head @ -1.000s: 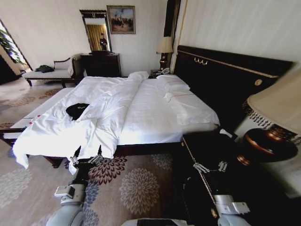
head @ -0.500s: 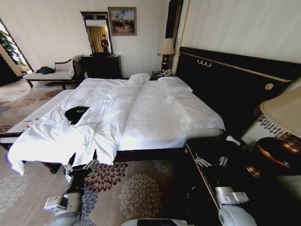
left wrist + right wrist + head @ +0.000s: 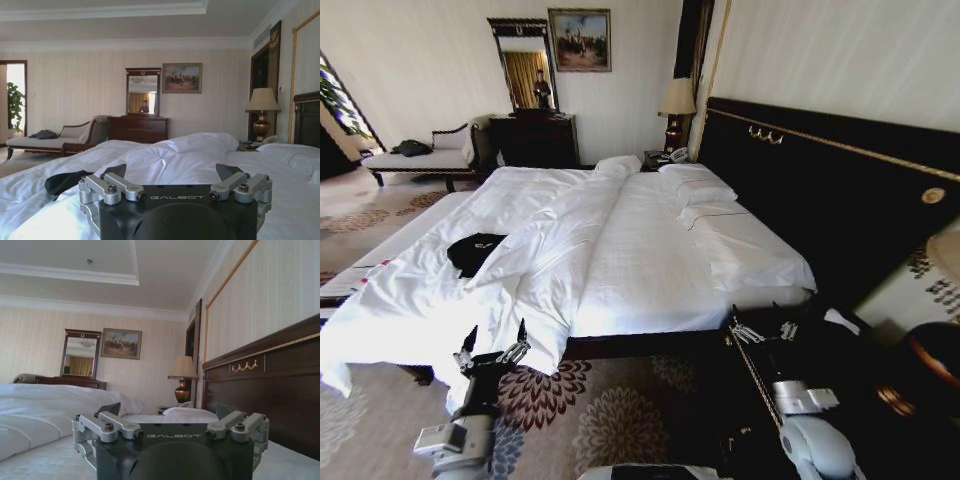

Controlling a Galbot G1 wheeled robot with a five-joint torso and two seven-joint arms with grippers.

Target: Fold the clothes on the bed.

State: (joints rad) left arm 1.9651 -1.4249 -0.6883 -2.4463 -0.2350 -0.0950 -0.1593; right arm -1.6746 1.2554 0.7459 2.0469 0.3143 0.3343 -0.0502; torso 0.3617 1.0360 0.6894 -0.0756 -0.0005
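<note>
Cream striped walls, floral carpet (image 3: 610, 400). Dark dresser (image 3: 533, 137) with mirror (image 3: 524, 68) and painting (image 3: 579, 40) on far wall. Chaise (image 3: 420, 155) near daylit doorway, lamp (image 3: 676, 105) bedside.

The T-shirt (image 3: 472, 251) lies on the bed (image 3: 650, 250) toward its left side, beside the bunched duvet (image 3: 545, 265). Pillows (image 3: 695, 185) sit against the headboard (image 3: 820, 190) at right; a bedside lamp (image 3: 672, 108) stands behind.

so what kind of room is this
Most likely a hotel bedroom: a very large bed made up in white with a tall dark headboard, a bedside lamp, and a dresser with mirror by the far wall.
</note>
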